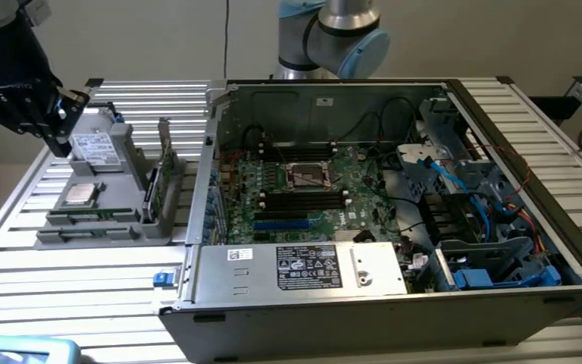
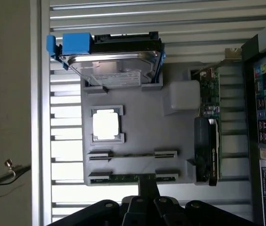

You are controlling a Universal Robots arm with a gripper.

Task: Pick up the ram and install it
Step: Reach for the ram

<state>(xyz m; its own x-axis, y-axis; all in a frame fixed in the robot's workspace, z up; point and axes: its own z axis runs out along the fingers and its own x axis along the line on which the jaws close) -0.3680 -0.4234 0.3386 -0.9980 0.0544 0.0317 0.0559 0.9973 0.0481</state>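
Status: pick not done, install not done. The ram [image 2: 128, 178], a long thin green circuit-board stick, lies flat in the end cradle of the grey plastic parts fixture [image 2: 137, 139]. That is the end opposite the boxy grey metal drive with blue clips [image 2: 114, 66]. The square silver processor [image 2: 107, 125] and one cradle holding another ram stick sit between the drive and the ram. The fixture rests on the slatted aluminium surface [image 1: 89, 288], at the exterior view's left of the open dark tower case [image 1: 392, 322]. The black gripper [image 1: 57, 140] hangs above the fixture, apart from it. In the wrist view the gripper [image 2: 148, 186] lines up with the ram's middle, but we read no contact. The gripper is pressed together, and as far as we can judge it carries nothing. Inside the case the green motherboard [image 1: 357, 178] is exposed, and its long black slot strips [image 1: 301, 201] look unfilled to us. Our read: early stage, the gripper poised near the ram, with both the pick and the install outstanding.
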